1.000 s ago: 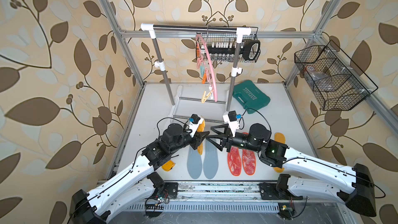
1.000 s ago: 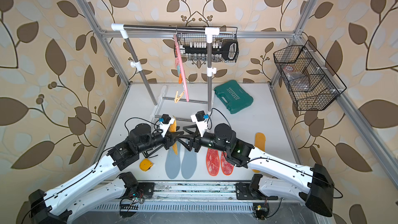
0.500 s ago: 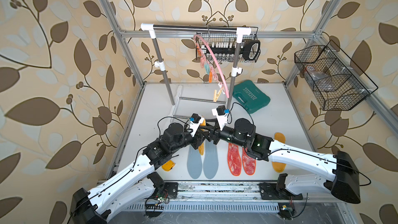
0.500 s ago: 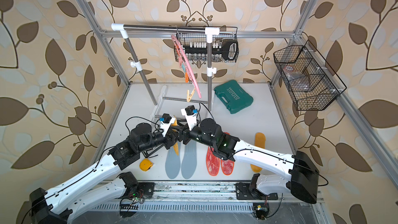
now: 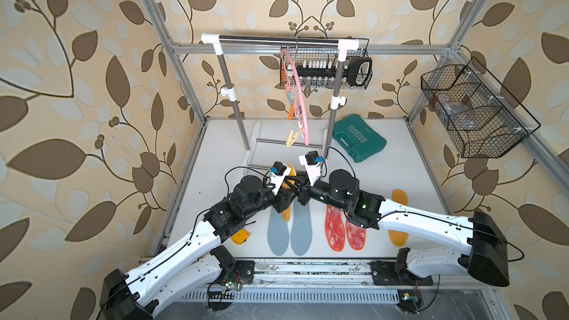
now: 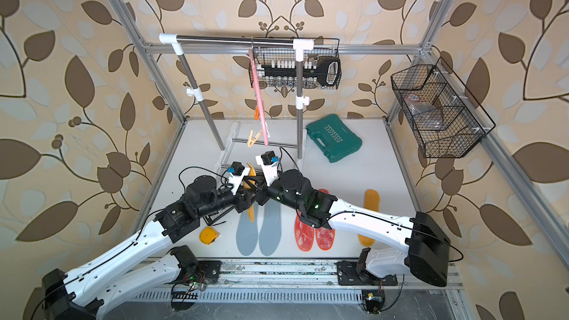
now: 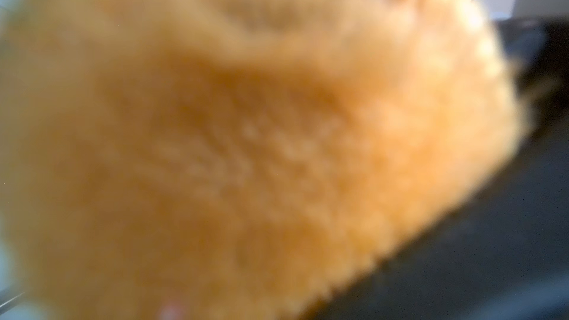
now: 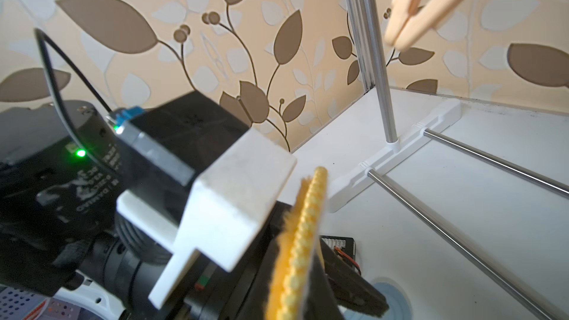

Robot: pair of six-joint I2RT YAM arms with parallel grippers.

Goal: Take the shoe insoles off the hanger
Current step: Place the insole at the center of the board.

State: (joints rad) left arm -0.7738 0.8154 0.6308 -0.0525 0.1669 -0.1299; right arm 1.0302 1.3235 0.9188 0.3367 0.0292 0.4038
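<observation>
The right tool [image 5: 300, 186], open and apart a second ago, now clamps the upright mustard insole [image 5: 291, 170] over the tabletop [image 5: 385, 180]. The left tool [image 5: 284, 200] is alongside, its grip indiscernible. The hanger [image 5: 298, 87] on the rack rail [image 5: 261, 39] has turned.

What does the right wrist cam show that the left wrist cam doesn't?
Right wrist only: the mustard-yellow insole seen edge-on, the left arm's white camera mount beside it, a pale clip hanging above, the rack's base with its rods, and the wallpaper.
Left wrist only: the insole's fuzzy face, so close that it blurs and fills nearly the whole frame, plus a dark patch I can't identify.
Shared: that same insole, nothing else recognisable.
</observation>
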